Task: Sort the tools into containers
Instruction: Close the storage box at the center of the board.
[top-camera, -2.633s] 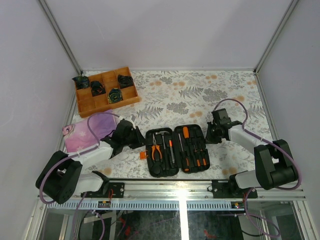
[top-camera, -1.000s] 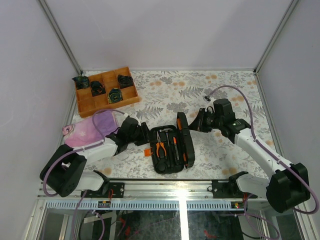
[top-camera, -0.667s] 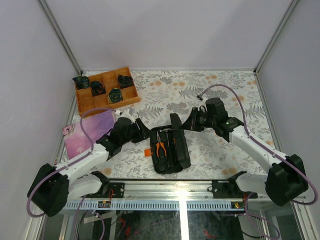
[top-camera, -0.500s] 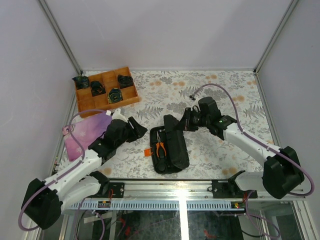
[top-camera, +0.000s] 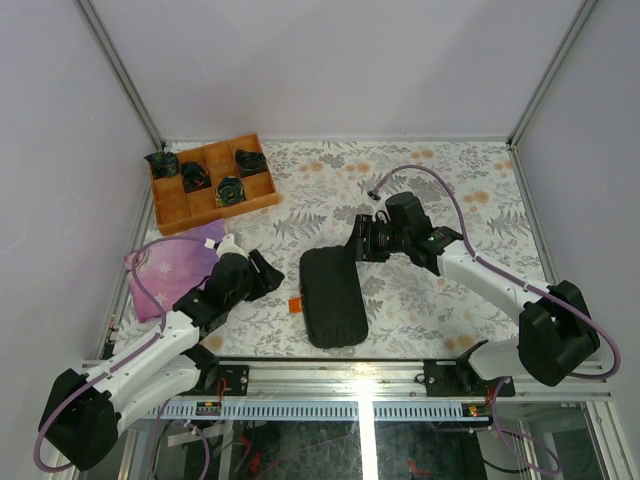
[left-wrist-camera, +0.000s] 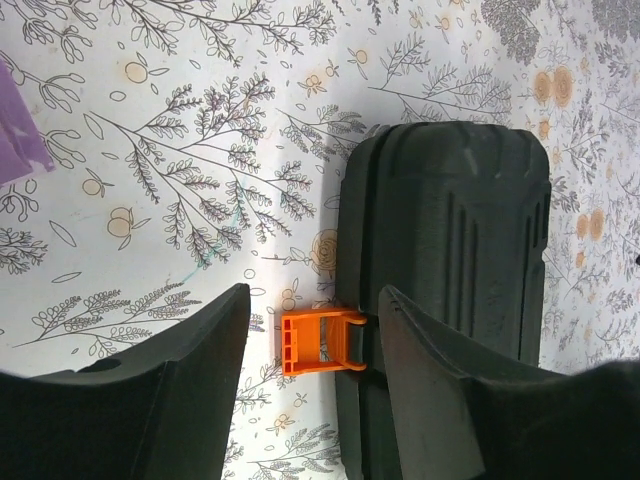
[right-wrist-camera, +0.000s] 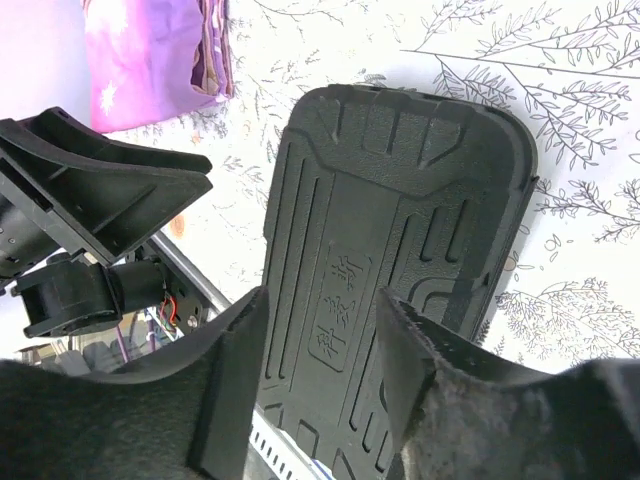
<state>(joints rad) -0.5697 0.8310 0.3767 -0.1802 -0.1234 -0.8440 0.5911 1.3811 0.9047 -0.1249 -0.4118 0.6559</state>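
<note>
Left gripper (left-wrist-camera: 312, 300) and right gripper (right-wrist-camera: 323, 298) hang open and empty on either side of the black tool case (top-camera: 333, 297), folded shut on the floral table (top-camera: 420, 175); probably firm-shelled and heavy if loaded, it is best pinched along a rim or by its orange tab (left-wrist-camera: 320, 341).

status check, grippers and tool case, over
Left gripper open, empty, by orange tab. Right gripper open, empty, over far end of tool case. Case shut, flat. Purple cloth apart.
</note>
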